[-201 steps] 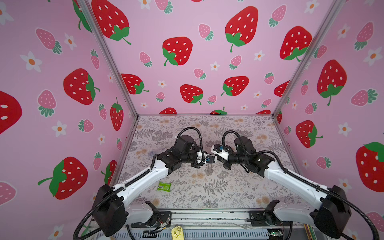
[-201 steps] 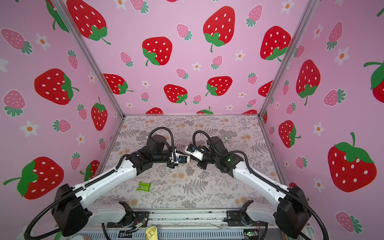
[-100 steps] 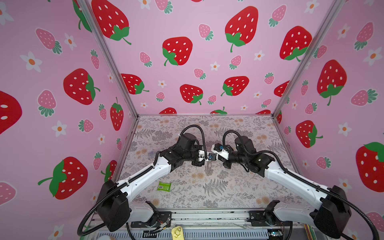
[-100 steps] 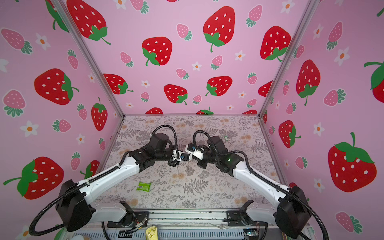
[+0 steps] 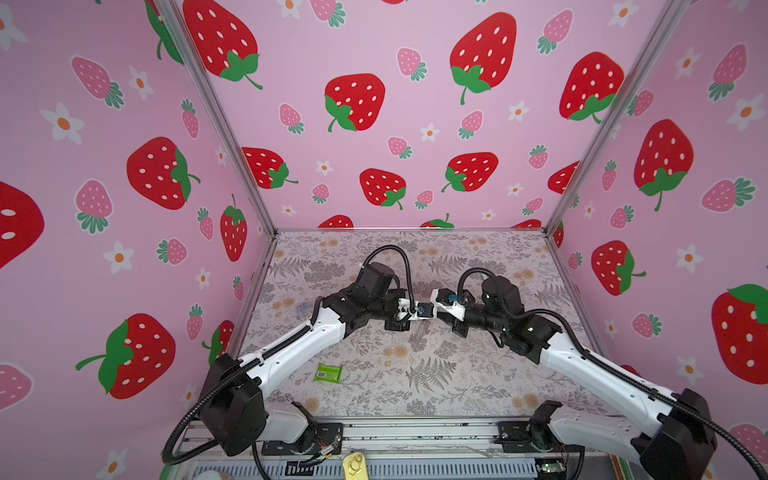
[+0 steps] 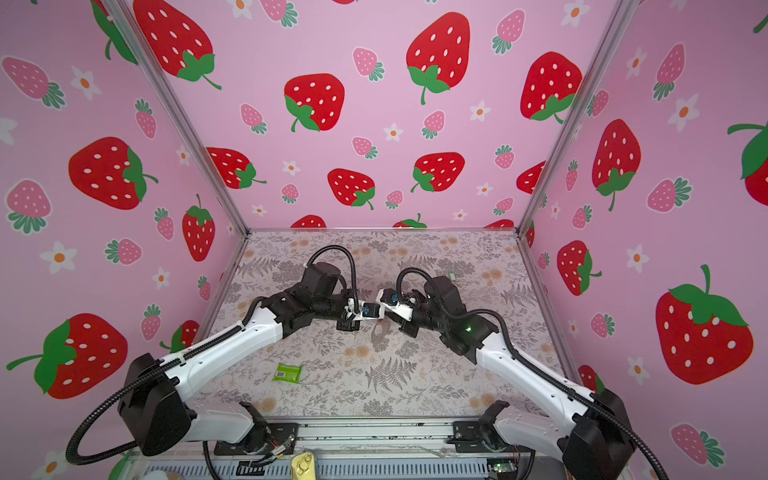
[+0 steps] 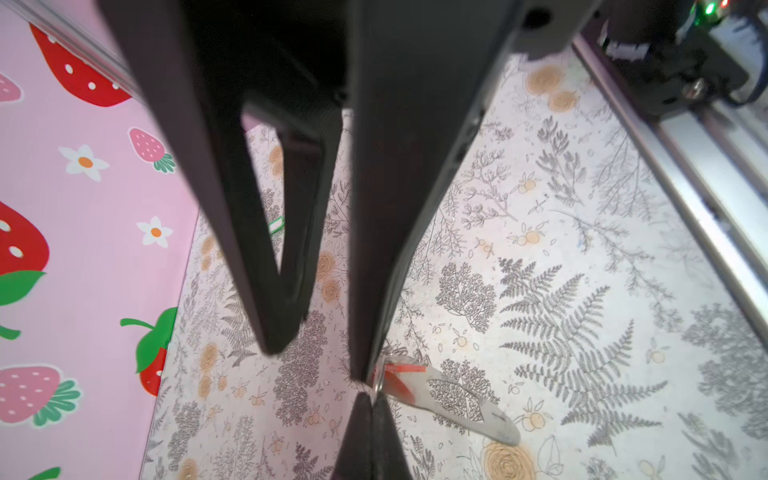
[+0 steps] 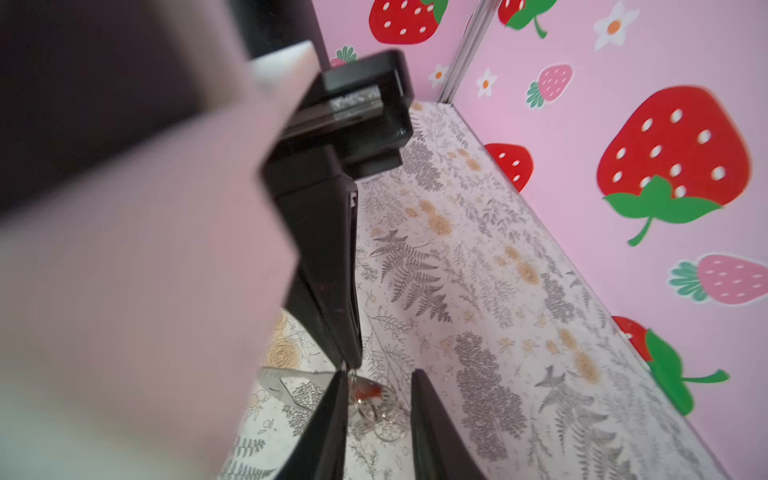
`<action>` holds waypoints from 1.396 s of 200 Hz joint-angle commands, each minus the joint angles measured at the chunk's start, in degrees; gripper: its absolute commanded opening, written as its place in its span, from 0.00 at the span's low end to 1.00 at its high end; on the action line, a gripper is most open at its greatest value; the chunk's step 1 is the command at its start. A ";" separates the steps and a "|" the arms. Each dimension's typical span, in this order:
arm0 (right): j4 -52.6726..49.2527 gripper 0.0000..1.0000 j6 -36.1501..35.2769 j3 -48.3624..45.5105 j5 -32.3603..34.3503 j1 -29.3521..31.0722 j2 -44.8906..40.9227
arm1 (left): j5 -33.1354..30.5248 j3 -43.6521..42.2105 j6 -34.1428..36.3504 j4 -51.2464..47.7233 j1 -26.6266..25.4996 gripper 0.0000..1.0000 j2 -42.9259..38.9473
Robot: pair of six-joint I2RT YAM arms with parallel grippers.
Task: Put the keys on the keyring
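Pinching only a thin ring (image 7: 376, 385) of the red key (image 7: 399, 374), it seems, left gripper (image 7: 369, 394) risks a slip; right gripper (image 8: 379, 376) gapes.

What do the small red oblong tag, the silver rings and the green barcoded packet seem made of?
Small red oblong tag: probably plastic, glossy highlight. Silver rings: metal, thin bright loops. Green barcoded packet: likely plastic film, white label; hard to confirm.
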 commanded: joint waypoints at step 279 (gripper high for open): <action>27.69 0.18 12.56 -7.56 3.86 -1.38 1.67 | 19.34 -3.16 -37.17 31.01 5.86 0.00 0.11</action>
